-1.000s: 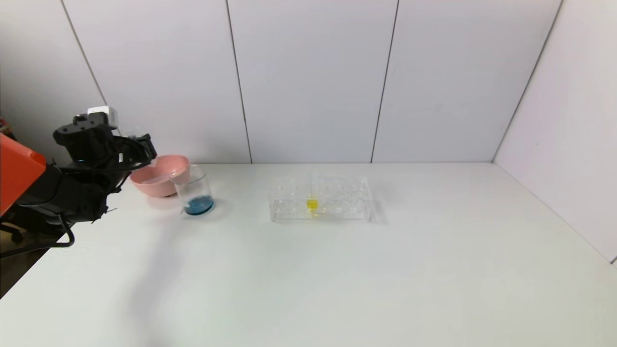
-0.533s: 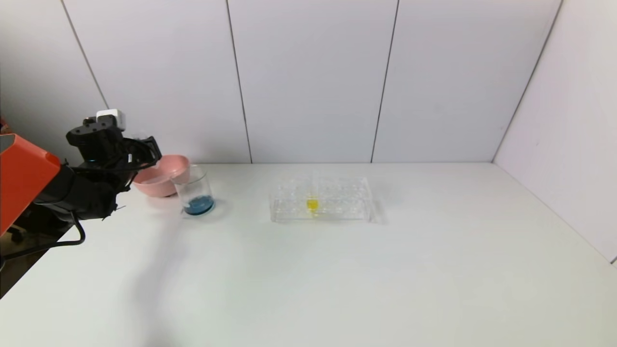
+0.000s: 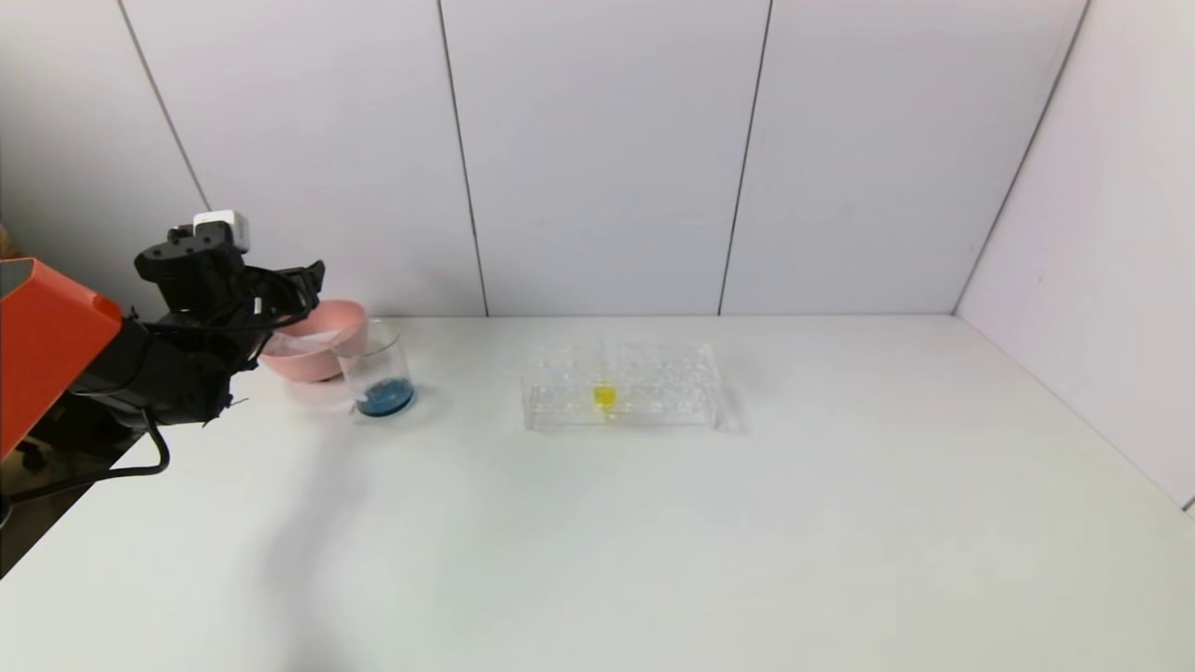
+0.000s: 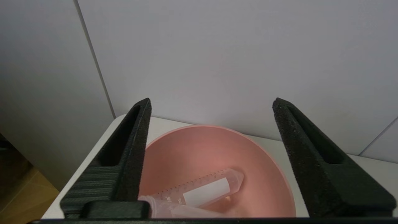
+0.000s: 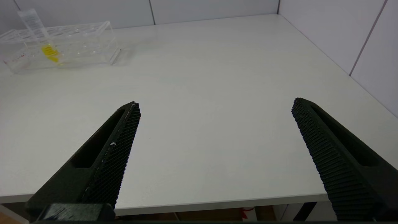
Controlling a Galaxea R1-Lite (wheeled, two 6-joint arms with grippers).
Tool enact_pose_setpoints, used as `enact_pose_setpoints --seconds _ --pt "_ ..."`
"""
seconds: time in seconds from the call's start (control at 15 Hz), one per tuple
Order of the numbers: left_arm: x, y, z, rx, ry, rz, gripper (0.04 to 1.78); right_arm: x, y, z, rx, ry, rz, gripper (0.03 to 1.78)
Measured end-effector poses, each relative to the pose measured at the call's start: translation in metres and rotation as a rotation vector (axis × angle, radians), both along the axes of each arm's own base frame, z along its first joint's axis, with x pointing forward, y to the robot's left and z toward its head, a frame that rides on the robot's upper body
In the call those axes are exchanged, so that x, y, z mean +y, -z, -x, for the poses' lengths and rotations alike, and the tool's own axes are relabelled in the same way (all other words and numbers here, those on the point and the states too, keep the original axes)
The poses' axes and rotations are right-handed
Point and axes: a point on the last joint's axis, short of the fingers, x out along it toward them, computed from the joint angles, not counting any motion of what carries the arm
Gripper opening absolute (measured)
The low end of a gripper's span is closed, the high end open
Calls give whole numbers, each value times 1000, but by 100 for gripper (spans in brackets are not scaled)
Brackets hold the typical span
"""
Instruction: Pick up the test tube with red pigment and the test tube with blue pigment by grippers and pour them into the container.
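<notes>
A clear tube [image 4: 202, 193] lies on its side in the pink bowl [image 4: 267, 161], just under the left hand [image 4: 211, 105]. The tube looks empty, so you cannot tell which colour it had. The left hand [image 3: 303, 280] is above the bowl [image 3: 327, 322] with its two fingers wide apart, holding nothing. Just beside the bowl stands the glass container [image 3: 378, 369] with blue at its bottom. Farther along the table [image 3: 653, 541] is the clear rack [image 3: 621, 385] with a yellow tube [image 3: 604, 394]. The right hand [image 5: 214, 105] is wide too, above the near edge of the table [image 5: 202, 124].
</notes>
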Motion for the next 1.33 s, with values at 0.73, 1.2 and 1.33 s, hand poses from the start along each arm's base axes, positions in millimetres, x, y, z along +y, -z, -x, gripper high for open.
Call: enact_pose_setpoints --seconds 0.73,1.2,1.33 --pt "-30 -33 75 73 186 14 176 0 0 0 0 0 0 177" --pt "-50 -63 199 43 372 -6 176 0 0 0 0 0 -1 177" --pt "-54 -76 238 0 398 -19 176 0 0 0 0 0 -1 177"
